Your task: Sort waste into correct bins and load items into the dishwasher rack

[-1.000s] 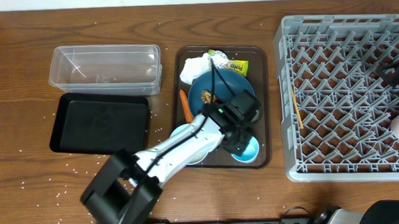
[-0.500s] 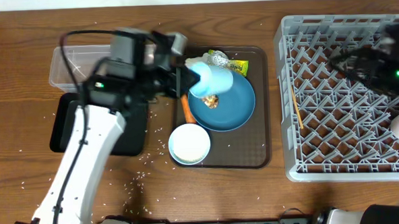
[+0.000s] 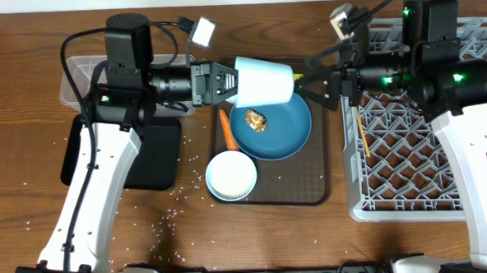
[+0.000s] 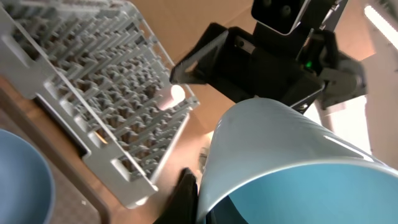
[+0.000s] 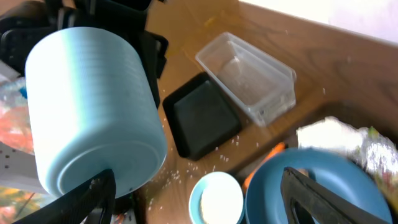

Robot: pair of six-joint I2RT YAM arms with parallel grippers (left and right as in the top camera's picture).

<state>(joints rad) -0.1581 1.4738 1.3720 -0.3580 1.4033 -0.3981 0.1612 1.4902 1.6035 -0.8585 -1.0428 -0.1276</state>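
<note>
A small white cup with a blue inside point(image 3: 263, 80) hangs on its side above the brown tray. My left gripper point(image 3: 222, 80) is shut on its rim, one finger point(image 4: 186, 194) outside the wall and the other inside. My right gripper point(image 3: 319, 85) stands open just right of the cup's base; in the right wrist view the cup point(image 5: 93, 106) sits by the left of the open fingers. Below lie the dark-blue plate point(image 3: 282, 131) with the brown food lump point(image 3: 255, 119), the carrot point(image 3: 226, 131) and the white bowl point(image 3: 231, 175). Tissue point(image 5: 326, 134) and wrapper point(image 5: 375, 149) lie behind the plate.
The grey dishwasher rack point(image 3: 409, 158) fills the right side, with a pink-lined cup point(image 4: 175, 96) and a thin yellow stick point(image 3: 362, 131) in it. The clear tub point(image 3: 84, 73) and black tray point(image 3: 158, 157) sit left, partly under my left arm. Rice grains point(image 3: 171, 214) dot the table.
My right arm has swung left from over the rack to the cup's base, gripper open. The left gripper has carried the cup well up and slightly left.
</note>
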